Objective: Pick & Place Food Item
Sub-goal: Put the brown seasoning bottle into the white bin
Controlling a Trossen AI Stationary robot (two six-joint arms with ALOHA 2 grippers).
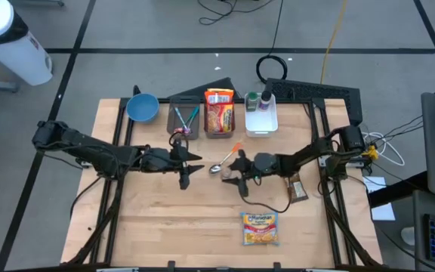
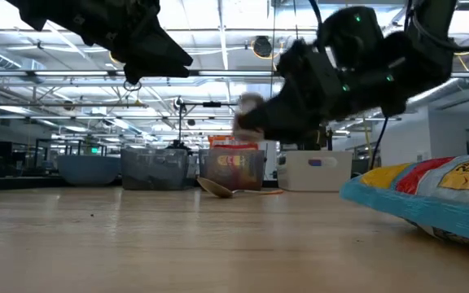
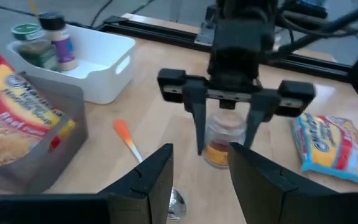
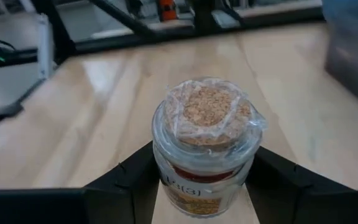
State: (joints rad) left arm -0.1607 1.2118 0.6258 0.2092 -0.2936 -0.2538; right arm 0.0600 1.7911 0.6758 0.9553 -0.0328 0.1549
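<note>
A small glass jar (image 4: 205, 149) with a cork lid and a red-and-yellow label sits between the fingers of my right gripper (image 1: 238, 172), near the table's middle. It also shows in the left wrist view (image 3: 219, 142) and, blurred, in the low view (image 2: 251, 110). My left gripper (image 3: 201, 180) is open and empty. It hovers left of the jar (image 1: 189, 162) and faces the right gripper. A ramen packet (image 1: 260, 227) lies flat near the table's front edge. My right gripper pinches the jar's glass body (image 4: 166, 171) between its two fingers, on opposite sides below the cork lid (image 4: 209, 112). The fingers (image 3: 197, 124) come from the table's right. The jar is lifted clear of the table, its cork top toward the wrist camera.
A spoon (image 1: 221, 165) with an orange handle lies on the table between the two grippers. Along the far edge stand a blue bowl (image 1: 142, 107), a grey bin of utensils (image 1: 183, 119), a grey bin with ramen (image 1: 219, 113) and a white bin with spice bottles (image 1: 261, 113). A small brown packet (image 1: 298, 189) lies at the right.
</note>
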